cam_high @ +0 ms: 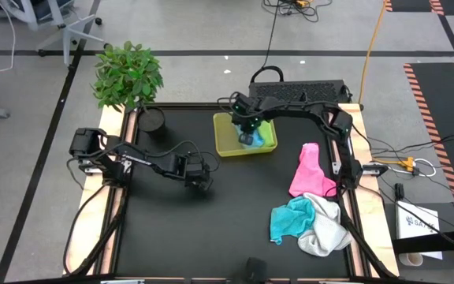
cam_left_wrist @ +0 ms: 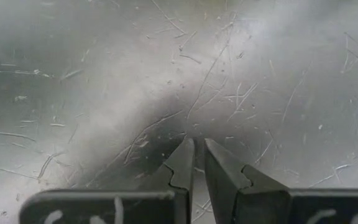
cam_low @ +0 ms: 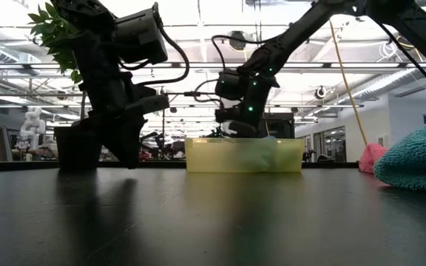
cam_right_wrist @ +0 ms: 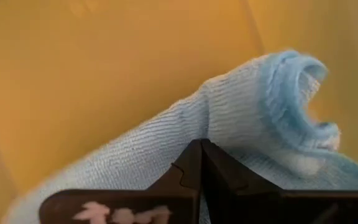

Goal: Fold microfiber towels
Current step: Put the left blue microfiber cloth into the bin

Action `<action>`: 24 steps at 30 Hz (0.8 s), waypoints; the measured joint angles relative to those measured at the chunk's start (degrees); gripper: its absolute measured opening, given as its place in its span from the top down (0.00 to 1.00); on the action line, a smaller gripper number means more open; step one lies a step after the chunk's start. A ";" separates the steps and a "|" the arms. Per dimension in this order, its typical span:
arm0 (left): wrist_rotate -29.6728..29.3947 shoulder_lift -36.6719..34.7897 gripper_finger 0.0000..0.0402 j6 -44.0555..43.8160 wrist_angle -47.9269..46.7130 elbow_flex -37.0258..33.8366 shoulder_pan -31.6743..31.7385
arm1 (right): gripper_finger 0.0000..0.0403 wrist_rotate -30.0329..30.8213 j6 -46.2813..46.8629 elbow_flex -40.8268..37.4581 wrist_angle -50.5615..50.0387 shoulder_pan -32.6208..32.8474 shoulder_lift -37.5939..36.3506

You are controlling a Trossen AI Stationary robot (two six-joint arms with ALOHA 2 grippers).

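My right gripper (cam_high: 247, 131) hangs shut over the yellow-green tray (cam_high: 222, 147) at the table's far middle, with a light blue towel (cam_right_wrist: 241, 106) at its fingertips. The towel lies folded in the tray, one end curled into a roll. A pink towel (cam_high: 306, 170), a teal towel (cam_high: 290, 217) and a white towel (cam_high: 325, 233) lie crumpled along the right side of the black table. My left gripper (cam_high: 202, 183) points down over bare table at the left middle, its fingers (cam_left_wrist: 185, 158) nearly together with nothing between them. My right gripper meets the light blue towel on a raised fold (cam_right_wrist: 191, 127) near its middle, the shut fingers coming from above and slanting down. The fingertips hide the place of contact. The towel slopes away from them down onto the tray's floor.
A potted plant (cam_high: 128, 75) and a dark pot (cam_high: 152, 120) stand at the far left corner. A black box (cam_high: 298, 91) sits behind the tray. The table's middle and near left are bare black surface (cam_high: 195, 237).
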 joint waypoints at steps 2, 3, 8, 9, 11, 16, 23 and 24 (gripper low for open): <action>0.00 0.00 0.91 0.02 0.00 0.00 0.00 | 1.00 2.48 -0.88 0.00 -2.37 -0.47 -0.02; 0.00 0.00 0.91 0.02 0.00 0.00 0.00 | 1.00 3.90 -1.16 0.00 -3.33 -0.56 -0.03; 0.04 0.00 0.91 0.02 -0.02 0.00 0.00 | 1.00 6.03 -1.26 0.00 -6.36 -0.95 -1.71; 0.04 0.00 0.91 0.04 -0.02 0.00 0.00 | 1.00 6.11 -1.27 0.00 -6.30 -0.94 -2.19; 0.05 0.00 0.91 0.16 0.00 0.00 0.00 | 1.00 6.08 -1.14 0.00 -5.92 -0.82 -3.61; 0.20 0.00 0.91 0.31 -0.09 0.00 0.00 | 1.00 5.61 -1.08 0.00 -8.09 -0.36 -8.19; 0.17 0.00 0.91 0.31 -0.08 0.00 0.00 | 1.00 -1.64 1.83 0.00 -17.80 -0.36 -15.19; 0.15 0.00 0.91 0.31 -0.09 0.00 0.00 | 1.00 -1.80 1.87 0.00 -18.88 -0.27 -15.85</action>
